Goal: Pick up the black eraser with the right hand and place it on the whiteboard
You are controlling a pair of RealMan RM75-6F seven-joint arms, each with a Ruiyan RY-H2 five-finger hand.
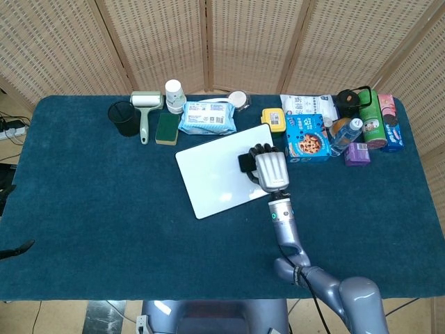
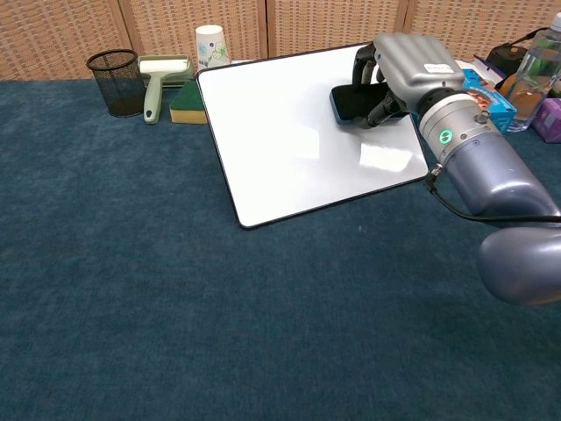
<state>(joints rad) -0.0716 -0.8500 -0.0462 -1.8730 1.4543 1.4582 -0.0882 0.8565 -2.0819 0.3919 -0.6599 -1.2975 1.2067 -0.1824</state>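
Note:
The white whiteboard [image 1: 215,174] [image 2: 280,140] lies tilted at the middle of the blue table. My right hand [image 1: 270,169] [image 2: 406,66] is over the board's right part, its fingers curled around the black eraser [image 1: 246,163] [image 2: 352,102]. The eraser sticks out to the left of the hand, just above the board; whether it touches the surface I cannot tell. Only dark fingers of my left hand [image 1: 17,250] show at the far left edge in the head view, one over the table's left edge.
Along the back edge stand a black mesh cup [image 1: 125,118], a lint roller [image 1: 144,111], a green sponge [image 1: 167,128], a paper cup [image 1: 174,94] and a wipes pack [image 1: 207,117]. A blue cookie box [image 1: 307,136], a bottle [image 1: 345,136] and cans crowd the back right.

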